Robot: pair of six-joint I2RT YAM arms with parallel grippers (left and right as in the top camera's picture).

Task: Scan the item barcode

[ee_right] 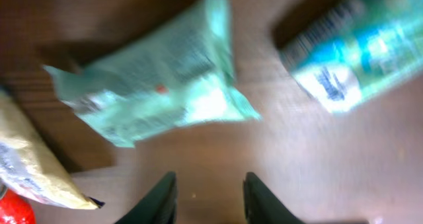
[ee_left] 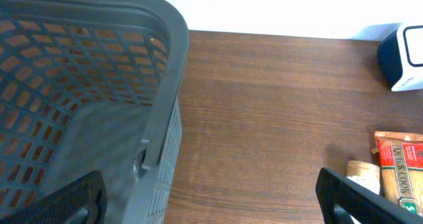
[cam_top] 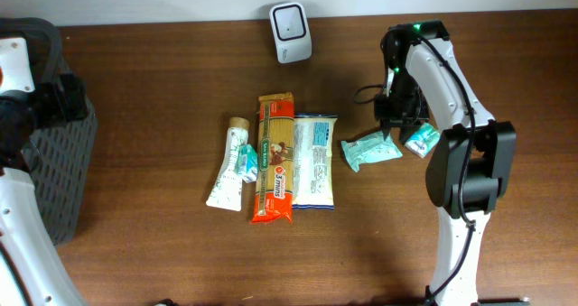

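Green packet (cam_top: pixel 370 151): lies flat on the worktop (cam_top: pixel 163 80), in its right half, about midway between the back edge and the front edge. Nothing holds it. The wrist picture of it is blurry, so I cannot read any print or find a barcode.
Right gripper (ee_right: pixel 210 184): hangs over the worktop just beside the green packet. Its two fingers (ee_right: pixel 164 197) stand a little apart. Nothing is between them, and they do not touch the packet.
Blue-green packet (cam_top: pixel 421 141): a smaller pack just to the right of the green packet, closer to the right edge. The two are near each other but apart.
Scanner (cam_top: pixel 291 20): a small white box with a dark face. It stands at the back edge of the worktop, near the middle, well apart from the green packet.
Pale bag (cam_top: pixel 315 160): white and blue, lying flat in the middle of the worktop, left of the green packet.
Orange pasta pack (cam_top: pixel 275 157): long, lying right against the left side of the pale bag.
White tube (cam_top: pixel 228 166): lies left of the pasta pack, with a small blue-green thing (cam_top: pixel 247 162) between them.
Basket (cam_top: pixel 63 162): grey, with holes in its walls, at the left edge of the worktop.
Left gripper (ee_left: pixel 208 187): by the basket's rim, fingers spread wide, holding nothing.
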